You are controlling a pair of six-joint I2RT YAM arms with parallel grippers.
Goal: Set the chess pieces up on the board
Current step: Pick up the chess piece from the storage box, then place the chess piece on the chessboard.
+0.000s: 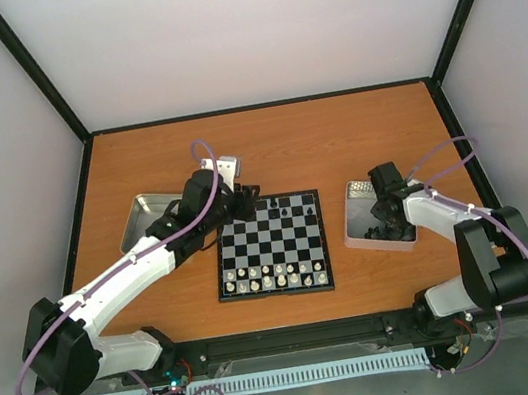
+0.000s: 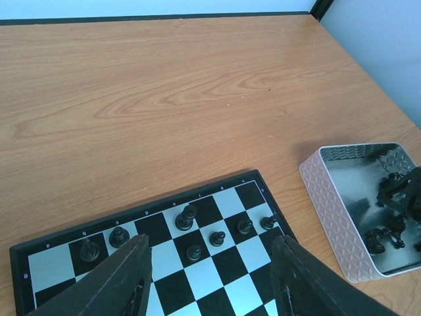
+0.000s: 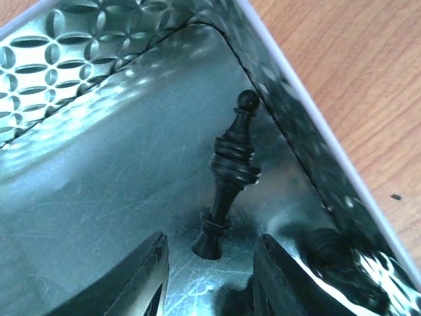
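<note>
The board (image 1: 274,244) lies mid-table, with whitish pieces (image 1: 275,277) on its near rows and a few black pieces (image 1: 288,211) on its far rows. My left gripper (image 1: 244,201) hangs open and empty over the board's far left corner. The left wrist view shows its open gripper (image 2: 210,283) above the board (image 2: 227,271), with several black pieces (image 2: 186,217) standing beyond it. My right gripper (image 1: 386,222) is down in the right tray (image 1: 352,205). In the right wrist view this gripper (image 3: 210,276) is open, and the base of a lying black piece (image 3: 233,164) is just ahead of its fingertips.
A second black piece (image 3: 335,253) lies by the tray wall (image 3: 99,39) beside my right finger. More black pieces (image 2: 385,237) sit in that tray (image 2: 332,201). Another metal tray (image 1: 143,214) lies left of the board. A small metal mount sits on my left arm.
</note>
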